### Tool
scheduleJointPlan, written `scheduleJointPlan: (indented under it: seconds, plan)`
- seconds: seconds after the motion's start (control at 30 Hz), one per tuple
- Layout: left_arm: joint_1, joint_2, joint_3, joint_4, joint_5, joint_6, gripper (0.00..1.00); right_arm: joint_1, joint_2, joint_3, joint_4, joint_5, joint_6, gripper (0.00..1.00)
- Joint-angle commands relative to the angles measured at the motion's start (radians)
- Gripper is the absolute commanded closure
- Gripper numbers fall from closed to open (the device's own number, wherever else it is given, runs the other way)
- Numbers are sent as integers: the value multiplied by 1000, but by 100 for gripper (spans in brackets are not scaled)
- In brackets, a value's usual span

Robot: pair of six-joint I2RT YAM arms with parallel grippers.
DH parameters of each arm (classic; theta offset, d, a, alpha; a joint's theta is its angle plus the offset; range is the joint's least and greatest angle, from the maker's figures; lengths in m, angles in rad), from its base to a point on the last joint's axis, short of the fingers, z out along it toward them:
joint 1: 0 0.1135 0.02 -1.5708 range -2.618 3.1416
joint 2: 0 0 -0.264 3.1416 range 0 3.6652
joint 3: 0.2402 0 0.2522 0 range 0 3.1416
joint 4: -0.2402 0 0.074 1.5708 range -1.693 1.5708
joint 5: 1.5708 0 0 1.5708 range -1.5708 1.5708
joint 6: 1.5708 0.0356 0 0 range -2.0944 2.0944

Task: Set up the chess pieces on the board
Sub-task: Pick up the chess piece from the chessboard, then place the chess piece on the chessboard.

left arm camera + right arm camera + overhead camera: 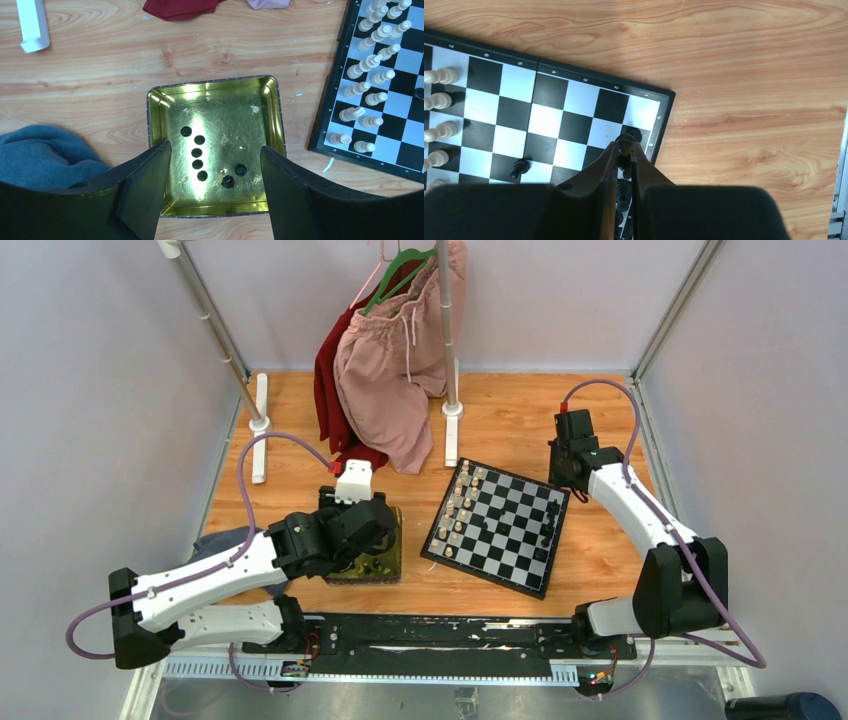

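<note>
Your left claw [215, 150] fills the near edge of its wrist view, jaws wide apart and holding nothing, hanging straight above the yellow-green tray [215, 82]. Below it the loose chess pieces [197, 151] show as round black dots, so I judge they stand upright, long axis pointing up at the lens. Five run in a line from near to far close by the left finger, and two more sit toward the right finger. A descent would have to centre on one dot alone.

Your right claw [625, 150] is almost closed, pinching a black piece [624, 141] upright over the board [549, 120]. It sits at the outer row, just beside the piece one square in from the corner.

Your left arm is the nearer one to the tray. From there the board lies off to the right on the counter [100, 65].
</note>
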Motion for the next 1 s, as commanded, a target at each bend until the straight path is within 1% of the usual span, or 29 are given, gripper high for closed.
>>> scheduleJointPlan:
  seconds: [0.0, 0.4, 0.97]
  plan:
    - [-3, 12, -7, -4, -10, 9, 29, -40, 16, -24, 9, -9, 3, 100]
    - [-1, 32, 0, -3, -3, 21, 29, -100, 47, -81, 71, -45, 9, 100]
    - [4, 77, 7, 10, 4, 24, 29, -138, 141, -73, 127, -89, -1, 100]
